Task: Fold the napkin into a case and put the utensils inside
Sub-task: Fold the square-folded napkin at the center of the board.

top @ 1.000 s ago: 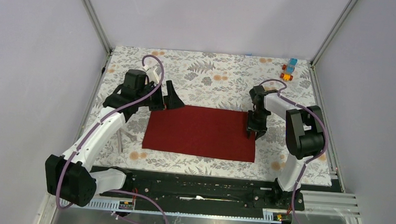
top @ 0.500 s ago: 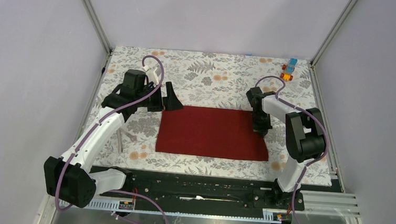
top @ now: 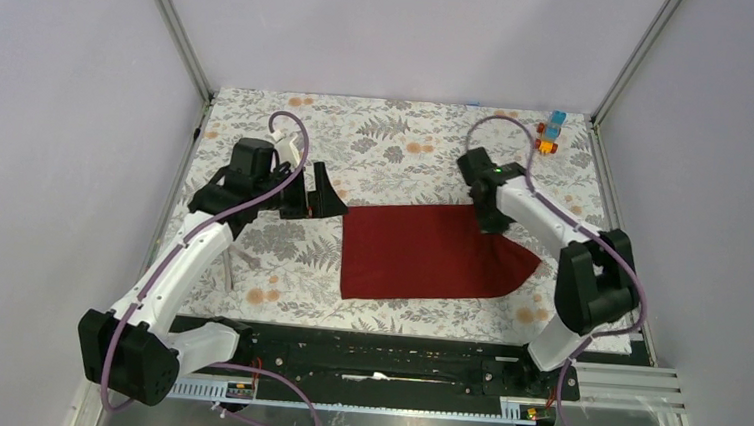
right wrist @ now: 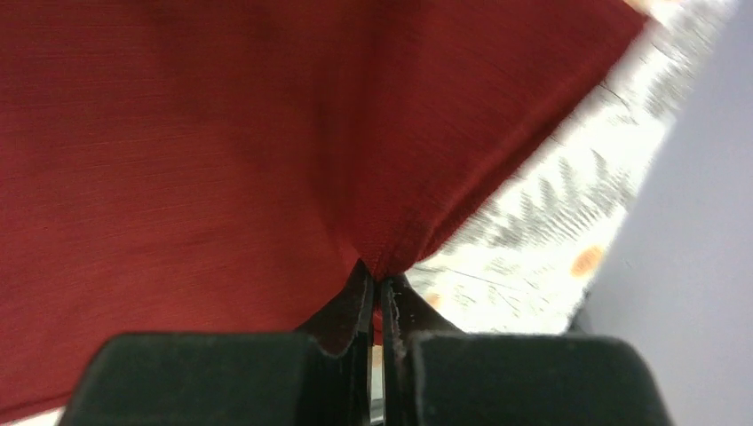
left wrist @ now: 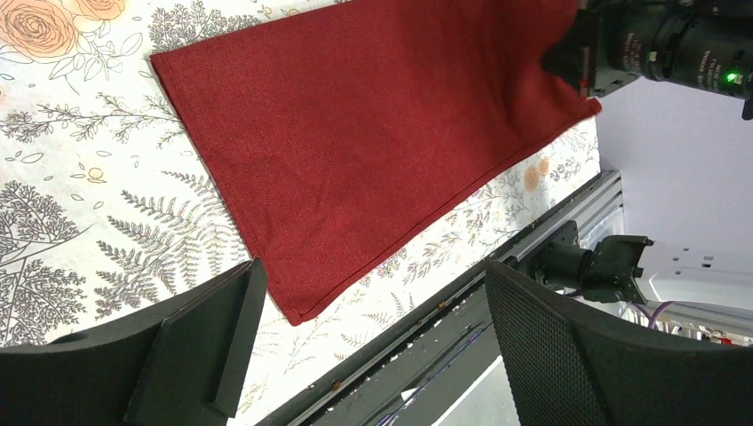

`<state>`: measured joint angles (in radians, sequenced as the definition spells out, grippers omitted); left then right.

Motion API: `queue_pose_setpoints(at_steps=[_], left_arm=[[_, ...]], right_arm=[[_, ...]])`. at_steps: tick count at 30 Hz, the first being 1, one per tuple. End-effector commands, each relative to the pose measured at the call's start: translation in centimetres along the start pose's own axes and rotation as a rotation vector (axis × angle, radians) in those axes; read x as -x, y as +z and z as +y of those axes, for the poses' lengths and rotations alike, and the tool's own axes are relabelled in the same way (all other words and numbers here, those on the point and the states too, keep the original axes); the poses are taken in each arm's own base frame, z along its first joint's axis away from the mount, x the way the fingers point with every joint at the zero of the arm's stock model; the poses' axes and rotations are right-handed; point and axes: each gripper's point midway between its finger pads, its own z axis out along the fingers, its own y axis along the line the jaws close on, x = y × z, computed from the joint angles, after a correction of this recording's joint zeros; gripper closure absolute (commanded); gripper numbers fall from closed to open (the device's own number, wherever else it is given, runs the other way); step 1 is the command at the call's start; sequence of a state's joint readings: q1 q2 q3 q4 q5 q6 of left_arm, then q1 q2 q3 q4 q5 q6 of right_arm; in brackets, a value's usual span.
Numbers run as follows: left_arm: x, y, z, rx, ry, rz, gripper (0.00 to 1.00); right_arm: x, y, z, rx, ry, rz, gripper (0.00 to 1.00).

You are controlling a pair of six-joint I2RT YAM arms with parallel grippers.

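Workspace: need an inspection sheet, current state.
Surface: floral table, flat.
Job's things: napkin spread out, not yet a case, its right end pulled out of shape. A slim silver item lies by the left arm, too small to identify.
Clutter: toy blocks in the far right corner.
Grippers: left pincer open, empty, just off the napkin's far left corner. Right pincer shut on the napkin's far right corner, cloth tented.
Cables: purple cables loop over both arms, off the napkin.
Surroundings: plain walls, metal frame; nothing else seen.

right hand (right wrist: 379,284) pinched shut, napkin (top: 420,261) dragged right
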<state>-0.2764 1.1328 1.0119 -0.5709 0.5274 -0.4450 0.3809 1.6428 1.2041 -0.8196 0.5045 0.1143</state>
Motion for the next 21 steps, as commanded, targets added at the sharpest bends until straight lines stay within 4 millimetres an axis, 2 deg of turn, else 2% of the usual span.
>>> queue_pose_setpoints(at_steps=[1,5,8,11,15,21], left_arm=[[0.3,-0.9,-0.7,-0.020,0.028,-0.039,0.01],[0.1,-1.1,-0.6,-0.013,0.029,-0.042,0.01],[0.2,-1.3,-0.6,-0.008,0.029,-0.049,0.01],[0.2,-1.6,-0.7,-0.002,0.033,-0.055,0.01],[0.3,-2.3,-0.5,0.028,0.045,-0.075,0.01],[0.2,-2.8,-0.5,0.033,0.040,-0.087,0.01]], right_arm=[[1.7,-4.4,9.6,0.329,-0.116,-0.033,1.00],[2.4,-8.6,17.9,0.550,-0.164,-0.050,1.00],[2.7,-9.8,23.1,0.659,-0.171,-0.019,1.00],[3.0,-11.1,27.4,0.777,-0.146,0.000,1.00],[3.0,-12.1,31.0,0.882,-0.121,0.041,1.00],[1.8,-12.3,33.9,0.942,-0.135,0.106,1.00]])
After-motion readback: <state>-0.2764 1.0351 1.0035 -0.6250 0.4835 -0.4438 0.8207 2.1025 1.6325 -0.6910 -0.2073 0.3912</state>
